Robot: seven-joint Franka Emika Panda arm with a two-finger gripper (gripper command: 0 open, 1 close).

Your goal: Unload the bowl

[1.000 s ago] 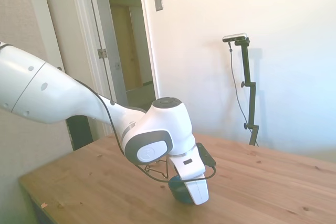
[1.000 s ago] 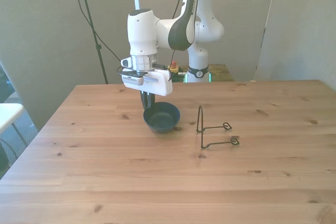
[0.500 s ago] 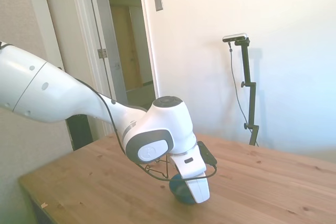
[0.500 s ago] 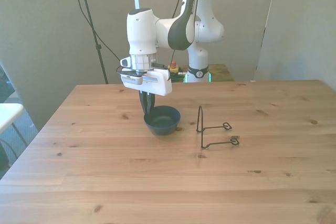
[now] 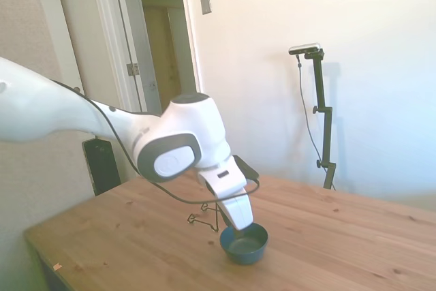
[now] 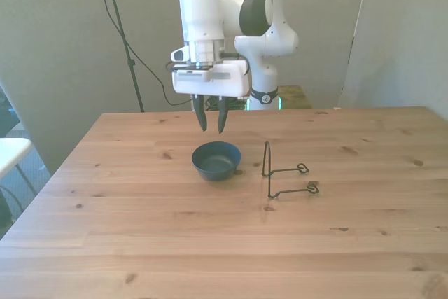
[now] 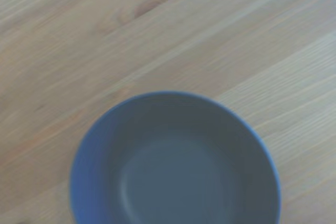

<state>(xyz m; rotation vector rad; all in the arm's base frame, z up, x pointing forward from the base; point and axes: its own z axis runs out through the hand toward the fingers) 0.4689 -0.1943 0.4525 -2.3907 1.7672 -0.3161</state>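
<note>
Bowl (image 6: 216, 161) upright on desk (image 6: 140, 243), centre of front view, just left of wire rack (image 6: 285, 171), apart from it. Tool (image 6: 211, 122) released, empty, hanging above bowl's far rim. Unloading looks done; you need only clear arm away, avoiding rack.

Slightly blurred blue bowl (image 7: 176, 161), apparently empty, on wooden table (image 7: 105, 35)

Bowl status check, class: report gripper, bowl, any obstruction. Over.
Gripper open, above bowl. Small round dark teal-blue bowl upright on wooden table, free of thin black wire rack. Nothing obstructing.
</note>
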